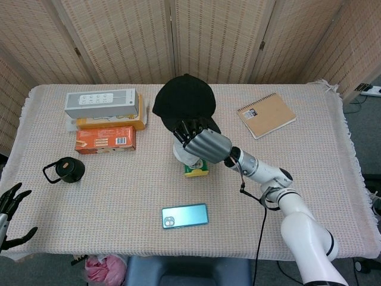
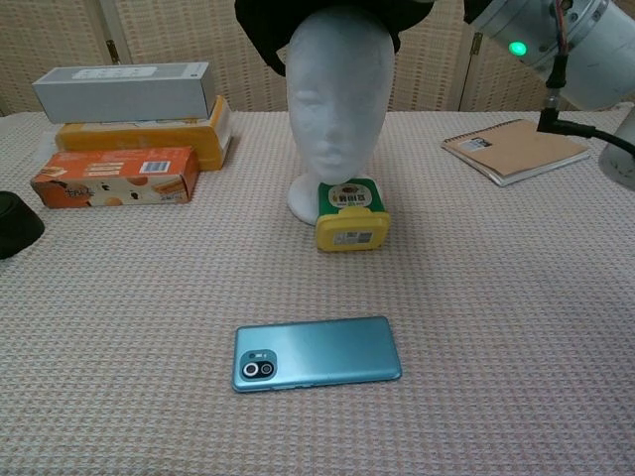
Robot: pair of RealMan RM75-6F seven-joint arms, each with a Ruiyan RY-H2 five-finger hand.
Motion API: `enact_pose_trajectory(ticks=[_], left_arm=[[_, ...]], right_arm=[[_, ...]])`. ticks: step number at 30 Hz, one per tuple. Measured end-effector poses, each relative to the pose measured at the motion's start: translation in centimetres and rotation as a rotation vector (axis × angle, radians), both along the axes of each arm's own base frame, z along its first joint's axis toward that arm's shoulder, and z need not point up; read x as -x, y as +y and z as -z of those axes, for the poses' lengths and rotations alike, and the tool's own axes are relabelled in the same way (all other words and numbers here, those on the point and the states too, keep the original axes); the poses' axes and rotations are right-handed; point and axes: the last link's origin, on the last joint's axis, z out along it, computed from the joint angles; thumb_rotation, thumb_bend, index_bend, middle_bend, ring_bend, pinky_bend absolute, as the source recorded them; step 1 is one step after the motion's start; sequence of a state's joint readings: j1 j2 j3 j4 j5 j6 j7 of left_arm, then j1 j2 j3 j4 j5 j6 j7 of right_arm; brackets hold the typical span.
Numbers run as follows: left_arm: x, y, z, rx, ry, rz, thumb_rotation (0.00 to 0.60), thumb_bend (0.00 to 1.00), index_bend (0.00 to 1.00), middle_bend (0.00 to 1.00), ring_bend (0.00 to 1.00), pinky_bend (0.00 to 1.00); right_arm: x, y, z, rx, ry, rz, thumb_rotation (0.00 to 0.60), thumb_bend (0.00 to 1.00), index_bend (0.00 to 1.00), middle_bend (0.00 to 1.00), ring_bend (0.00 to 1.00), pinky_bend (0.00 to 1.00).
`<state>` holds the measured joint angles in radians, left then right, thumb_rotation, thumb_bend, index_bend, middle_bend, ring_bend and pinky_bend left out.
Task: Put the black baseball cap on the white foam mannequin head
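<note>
The black baseball cap (image 1: 183, 102) sits over the crown of the white foam mannequin head (image 2: 337, 109) at the table's middle. In the chest view the cap (image 2: 260, 30) wraps the top of the foam head at the frame's upper edge. My right hand (image 1: 203, 145) grips the cap's near side and hides most of the head in the head view; only its base (image 1: 180, 154) shows. The right forearm (image 2: 556, 40) enters the chest view at the upper right. My left hand (image 1: 9, 205) hangs past the table's front left corner, fingers spread and holding nothing.
A grey box (image 1: 101, 102) lies on a yellow box beside an orange carton (image 1: 105, 139) at the back left. A black lidded cup (image 1: 66, 170) sits at the left. A yellow-green container (image 2: 350, 216) stands before the foam head. A teal phone (image 2: 317, 353) lies near the front, a notebook (image 1: 266, 114) at the back right.
</note>
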<state>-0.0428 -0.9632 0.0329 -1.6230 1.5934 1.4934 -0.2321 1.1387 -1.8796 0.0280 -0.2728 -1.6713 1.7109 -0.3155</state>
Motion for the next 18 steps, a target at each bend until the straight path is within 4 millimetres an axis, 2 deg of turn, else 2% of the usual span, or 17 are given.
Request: enact_pose_trajectory(ticks=[6,18], left_arm=[[-0.1,-0.2,0.1,0.004,0.011,0.009,0.6,0.26,0.15,0.03,0.0,0.23],[-0.3,-0.3,0.3,0.003,0.017,0.009,0.6,0.26,0.15,0.03,0.0,0.23]], right_arm=[[0.6,1.0,0.4,-0.01,0.03,-0.047,0.6,0.57,1.0,0.87,0.9,1.0],[4.1,3.3,1.9,-0.038,0.176,-0.076,0.6,0.57,1.0,0.87,0.9,1.0]])
